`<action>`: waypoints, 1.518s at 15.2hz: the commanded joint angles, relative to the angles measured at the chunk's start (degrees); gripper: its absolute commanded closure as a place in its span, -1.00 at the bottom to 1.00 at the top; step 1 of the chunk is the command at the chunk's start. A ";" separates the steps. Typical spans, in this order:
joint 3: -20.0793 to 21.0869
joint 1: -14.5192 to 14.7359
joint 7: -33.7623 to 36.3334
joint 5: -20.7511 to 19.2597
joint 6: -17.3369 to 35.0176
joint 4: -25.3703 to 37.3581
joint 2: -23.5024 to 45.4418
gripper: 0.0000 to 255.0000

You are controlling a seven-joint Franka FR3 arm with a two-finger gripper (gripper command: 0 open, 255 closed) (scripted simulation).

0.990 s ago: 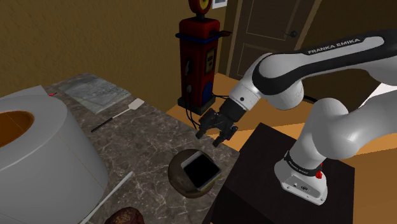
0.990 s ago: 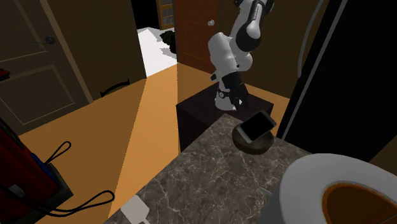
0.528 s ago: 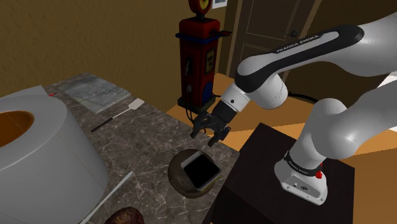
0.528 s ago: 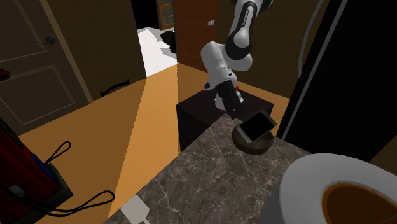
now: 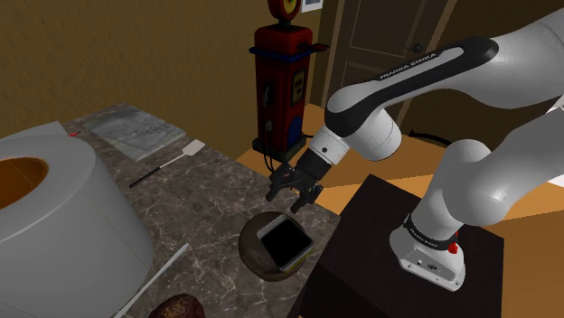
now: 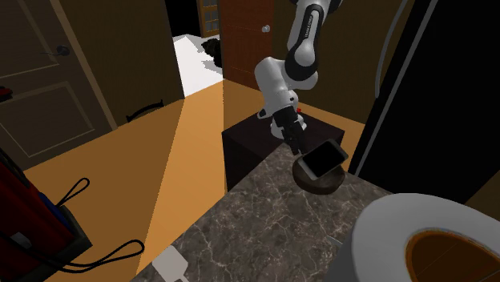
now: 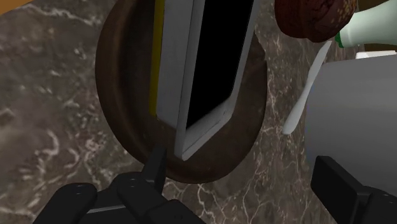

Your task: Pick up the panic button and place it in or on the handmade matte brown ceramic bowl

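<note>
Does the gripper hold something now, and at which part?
Nothing is held. The gripper hangs open near the brown bowl, and the white, black-faced panic button lies in that bowl, clear of the gripper.

Hidden under the panic button (image 5: 286, 242): most of the inside of the brown bowl (image 5: 249, 246). Cropped by the wrist view's edge: the far ends of both, plus a dark reddish lump (image 7: 312, 16) of unclear kind. Cut by the shoulder view's left edge: a big white cylinder (image 5: 81, 217). Cut at the second exterior view's bottom: a white spatula (image 6: 171, 264).
</note>
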 commanded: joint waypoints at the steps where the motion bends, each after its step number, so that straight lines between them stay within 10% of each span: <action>1: 0.02 0.01 -0.03 0.04 0.03 0.02 0.04 -1.00; 2: 0.02 0.01 -0.03 0.04 0.03 0.02 0.04 -1.00; 3: 0.02 0.01 -0.03 0.04 0.03 0.02 0.04 1.00; 12: 0.02 0.01 -0.03 0.04 0.03 0.02 0.04 1.00; 13: 0.02 0.01 -0.03 0.04 0.03 0.02 0.04 -1.00; 19: -1.37 -1.90 27.46 -27.39 -20.61 0.80 -11.65 -1.00; 23: 0.34 -1.32 27.49 -26.06 -19.15 0.71 -10.03 -1.00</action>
